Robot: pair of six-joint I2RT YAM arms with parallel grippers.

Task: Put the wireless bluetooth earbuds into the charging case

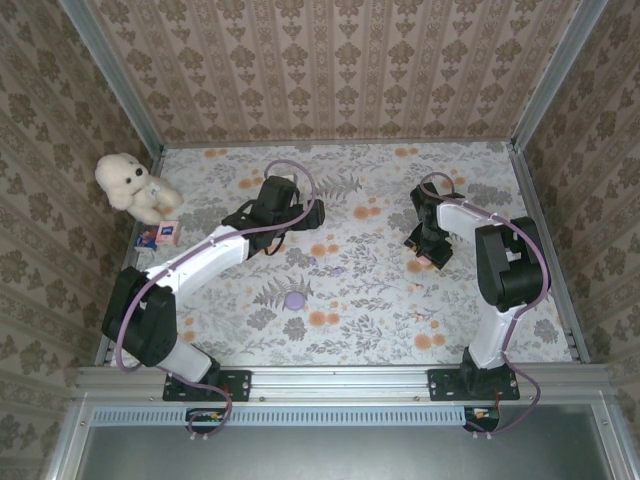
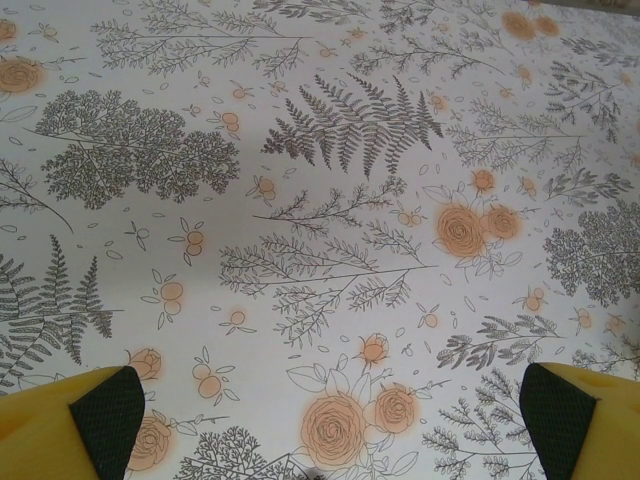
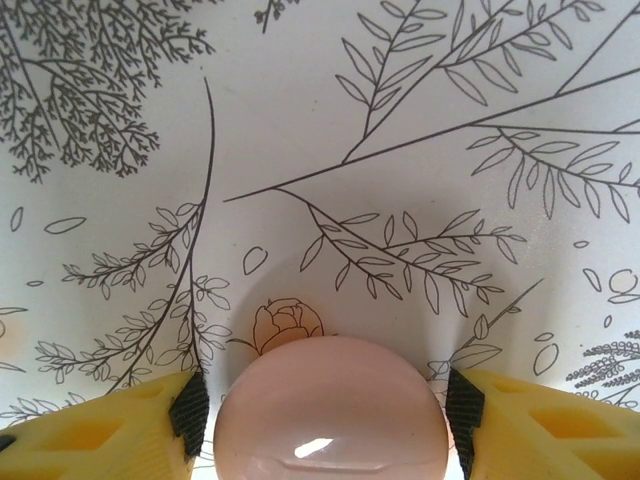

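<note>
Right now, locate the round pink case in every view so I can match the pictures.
Top external: the pink case lies right of centre, under the right jaws.
Right wrist: the pink case sits bottom centre, between the right jaws, which flank it closely.
Left wrist: floral cloth beneath the wide-open left jaws.
Shared landmark: the floral cloth, with grey ferns and orange roses.

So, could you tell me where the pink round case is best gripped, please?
I'd grip the pink round case across its widest rim, coming straight down from above: it lies flat on the floral cloth, and its smooth domed top offers no purchase. The right gripper flanks it on both sides.
</note>
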